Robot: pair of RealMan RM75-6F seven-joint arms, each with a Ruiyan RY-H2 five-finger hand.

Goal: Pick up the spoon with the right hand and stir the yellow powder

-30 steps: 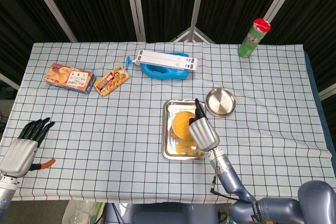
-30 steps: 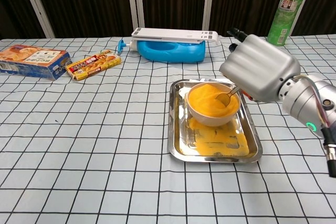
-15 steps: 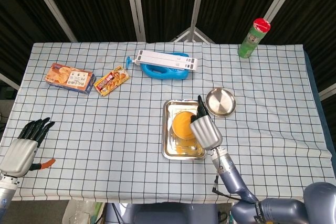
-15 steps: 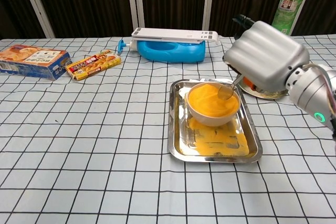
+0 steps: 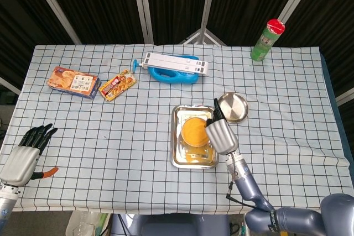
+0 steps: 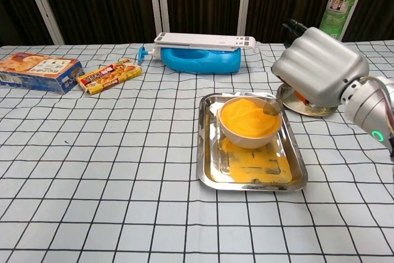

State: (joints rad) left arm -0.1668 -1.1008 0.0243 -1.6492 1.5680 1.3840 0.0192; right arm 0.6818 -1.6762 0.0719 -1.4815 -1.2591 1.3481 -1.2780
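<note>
We see the right hand hanging over the right rim of the bowl, its fingers curled in around the handle of the spoon. The spoon's head sits at the bowl's right edge, just at the surface of the yellow powder; the handle itself is partly hidden under the hand. The bowl stands in the far half of a metal tray, and more yellow powder is spilled on the tray floor in front of the bowl.

In the head view the left hand rests at the near left edge of the table, well apart from the tray, fingers straight and slightly apart, holding nothing.

Just right of the tray, partly behind the right hand, lies a small round metal plate. Far from the tray sits a blue and white appliance. To the far left we see a biscuit box and, right of it, a snack packet. A green canister with a red lid stands at the far right corner.
</note>
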